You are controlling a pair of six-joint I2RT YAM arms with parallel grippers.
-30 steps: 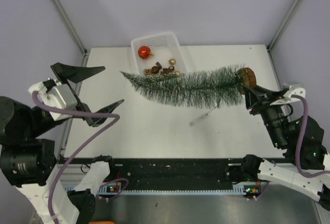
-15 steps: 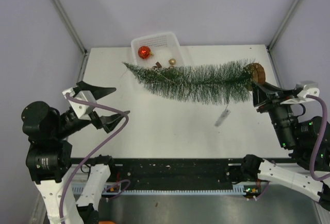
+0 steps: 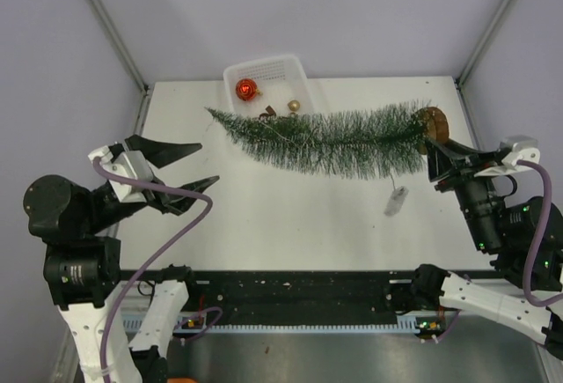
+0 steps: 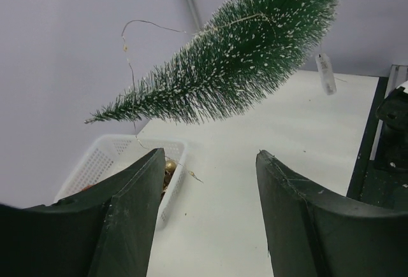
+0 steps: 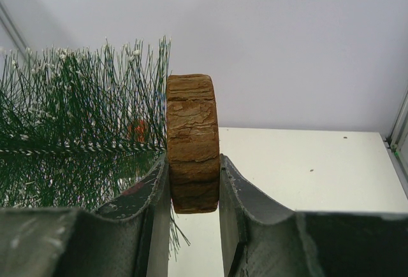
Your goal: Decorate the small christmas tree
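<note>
The right gripper (image 5: 194, 184), two dark grey fingers (image 5: 137, 220), is clamped on the flat faces of a round brown wooden disc base (image 5: 191, 124), seen edge-on. The disc belongs to a small christmas tree (image 5: 70, 137) whose dark green, white-flecked bristles spread leftward. Behind lies a white table (image 5: 306, 162) under a pale lilac wall (image 5: 287, 35).

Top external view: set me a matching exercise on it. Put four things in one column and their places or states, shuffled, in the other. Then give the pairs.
Things:
1. small christmas tree
2. red bauble
3. left pincer
4. right pincer

Places or states:
a. open, holding nothing
b. inside the white basket
c. clamped on the wooden base
d. lying sideways in the air above the table

Pairs: 1-d; 2-b; 3-a; 4-c
</note>
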